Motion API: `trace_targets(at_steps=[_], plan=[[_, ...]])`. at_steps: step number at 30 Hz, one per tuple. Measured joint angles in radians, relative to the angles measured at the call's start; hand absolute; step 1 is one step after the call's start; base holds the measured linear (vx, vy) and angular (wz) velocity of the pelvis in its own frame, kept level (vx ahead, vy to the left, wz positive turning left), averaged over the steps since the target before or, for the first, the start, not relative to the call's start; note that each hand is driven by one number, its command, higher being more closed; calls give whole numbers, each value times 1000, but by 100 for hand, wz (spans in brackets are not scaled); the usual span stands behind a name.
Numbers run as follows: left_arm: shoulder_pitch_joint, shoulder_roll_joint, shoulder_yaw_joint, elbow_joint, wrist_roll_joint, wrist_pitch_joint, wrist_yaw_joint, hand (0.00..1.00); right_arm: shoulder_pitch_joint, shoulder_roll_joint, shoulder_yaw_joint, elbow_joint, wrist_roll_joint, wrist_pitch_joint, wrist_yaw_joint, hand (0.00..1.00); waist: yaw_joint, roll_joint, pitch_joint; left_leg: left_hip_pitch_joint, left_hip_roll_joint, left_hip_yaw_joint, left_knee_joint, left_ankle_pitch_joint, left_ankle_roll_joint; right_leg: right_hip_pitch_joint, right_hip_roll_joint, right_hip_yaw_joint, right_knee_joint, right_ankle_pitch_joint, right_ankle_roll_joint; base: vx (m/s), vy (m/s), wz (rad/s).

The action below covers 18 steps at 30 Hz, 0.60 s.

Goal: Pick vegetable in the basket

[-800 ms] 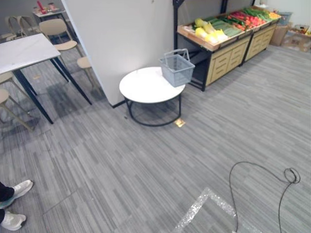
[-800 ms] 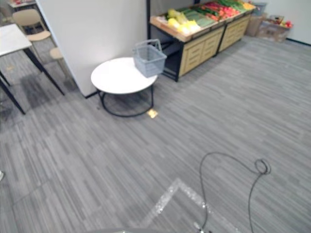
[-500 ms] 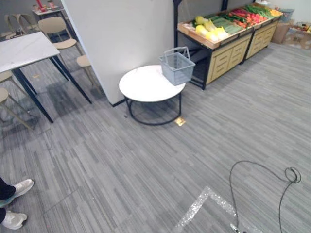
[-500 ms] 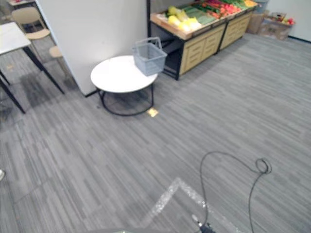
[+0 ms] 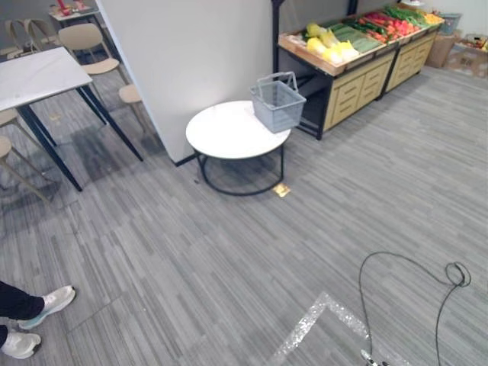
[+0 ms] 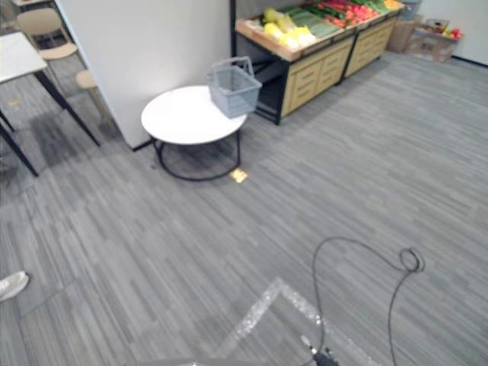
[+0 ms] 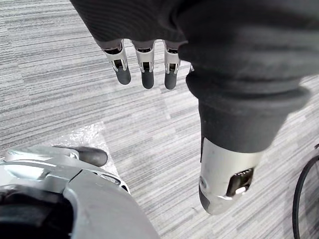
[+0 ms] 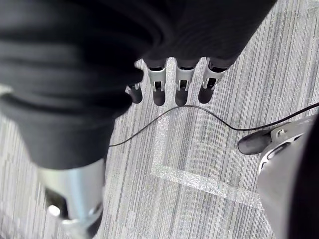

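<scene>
Toward 12 o'clock in the head views, the grey basket [image 5: 277, 104] sits at the 2 o'clock edge of the round white table [image 5: 221, 133]. The vegetables [image 5: 329, 49] lie on the wooden stand [image 5: 352, 85] at 1 o'clock beyond it. The left hand [image 7: 147, 69] and right hand [image 8: 180, 84] hang over the carpet [image 5: 229, 252], fingers straight and slack, holding nothing. A person's shoes [image 5: 47, 305] show at 8 o'clock.
</scene>
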Motion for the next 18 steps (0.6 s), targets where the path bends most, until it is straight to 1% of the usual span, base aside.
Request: trace_targets(at_steps=[3, 14, 16, 17, 18], plan=[[0, 0, 1, -4, 0, -2, 0, 0, 0, 8, -29, -2, 2, -1, 2, 0, 0, 0, 3, 0, 0, 0, 0, 0, 0, 0, 0, -1, 0, 0, 0, 0, 0, 0], [0, -1, 2, -11, -1, -7, 1, 0, 1, 13, -31, -12, 9, -1, 4, 0, 0, -2, 12, -5, 3, 3, -1, 0, 0, -6, 2, -1, -1, 0, -1, -1, 0, -1], [-8, -1, 5, -13, -3, -7, 3, 0, -4, 15, -29, -37, 9, -1, 4, 0, 6, -3, 21, -25, 8, 22, 0, 0, 1, -47, 3, 4, 43, -14, -20, -23, -18, -21], [-22, -1, 6, -15, -4, -7, 10, 0, -20, 22, -27, -43, 9, -1, 2, 0, 15, -1, 40, -32, 12, 31, 0, 4, 0, -81, 2, 8, 96, -35, -25, -39, -45, -22], [-35, 2, 7, -27, -7, -7, 18, 0, -34, 31, -28, -43, 10, -1, 2, 0, 18, -11, 56, -44, 11, 30, 0, 10, -1, -124, -5, 4, 156, -64, -29, -19, -51, -13]])
